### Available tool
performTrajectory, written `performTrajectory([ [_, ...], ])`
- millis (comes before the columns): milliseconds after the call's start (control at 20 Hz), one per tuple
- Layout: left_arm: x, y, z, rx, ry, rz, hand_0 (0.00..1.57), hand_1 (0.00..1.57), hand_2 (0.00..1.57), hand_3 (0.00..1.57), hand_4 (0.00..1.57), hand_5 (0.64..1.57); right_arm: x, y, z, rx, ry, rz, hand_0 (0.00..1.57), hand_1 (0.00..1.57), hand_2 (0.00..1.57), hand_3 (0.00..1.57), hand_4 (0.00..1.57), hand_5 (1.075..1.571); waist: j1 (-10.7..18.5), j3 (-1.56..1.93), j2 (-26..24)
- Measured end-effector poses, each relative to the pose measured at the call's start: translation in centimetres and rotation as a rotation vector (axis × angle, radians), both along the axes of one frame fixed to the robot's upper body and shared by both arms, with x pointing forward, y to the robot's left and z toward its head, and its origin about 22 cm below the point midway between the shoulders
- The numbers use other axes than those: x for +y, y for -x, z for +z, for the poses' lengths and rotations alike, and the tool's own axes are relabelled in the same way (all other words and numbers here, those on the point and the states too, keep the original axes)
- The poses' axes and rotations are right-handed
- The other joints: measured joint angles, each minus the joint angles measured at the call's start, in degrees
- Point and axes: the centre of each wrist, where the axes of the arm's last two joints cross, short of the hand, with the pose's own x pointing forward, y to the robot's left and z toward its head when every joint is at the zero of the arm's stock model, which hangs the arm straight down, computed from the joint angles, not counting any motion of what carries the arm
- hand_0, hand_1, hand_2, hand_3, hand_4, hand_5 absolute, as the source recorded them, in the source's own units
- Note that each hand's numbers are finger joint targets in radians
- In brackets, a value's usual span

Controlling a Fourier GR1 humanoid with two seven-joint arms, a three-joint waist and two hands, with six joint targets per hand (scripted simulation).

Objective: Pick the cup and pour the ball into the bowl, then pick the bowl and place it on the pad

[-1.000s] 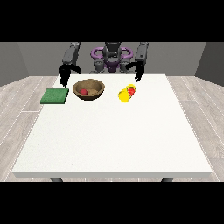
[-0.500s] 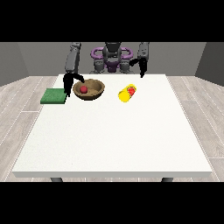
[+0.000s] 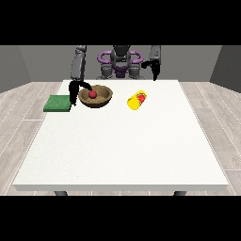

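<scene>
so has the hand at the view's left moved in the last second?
Yes. That hand has dropped and come toward the bowl, now at its rim beside the green pad.

Table: my large white table, on a grey wood-plank floor.
Pad: green square pad lying flat at the table's left edge in the front view.
Bowl: brown wooden bowl just beside the pad, a red ball inside it.
Cup: yellow cup lying on its side, near the bowl but apart from it.
</scene>
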Motion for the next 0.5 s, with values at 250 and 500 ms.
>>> performTrajectory([
  [250, -0.7, 0.5, 0.3, -0.006, 0.000, -0.020, 0.00, 0.00, 0.00, 0.00, 0.95, 1.424, 0.7, -0.2, -0.4, 0.006, -0.044, -0.034, 0.00, 0.00, 0.00, 0.00, 0.58, 1.541, 0.94, 0.03, 0.68],
  [500, -0.7, 0.2, 1.7, -0.064, -0.003, -0.051, 0.00, 0.00, 0.00, 0.00, 0.95, 1.416, 0.5, 0.2, -0.7, -0.032, -0.118, -0.135, 1.57, 1.57, 1.57, 1.34, 0.93, 1.450, 2.37, -1.31, 2.79],
])
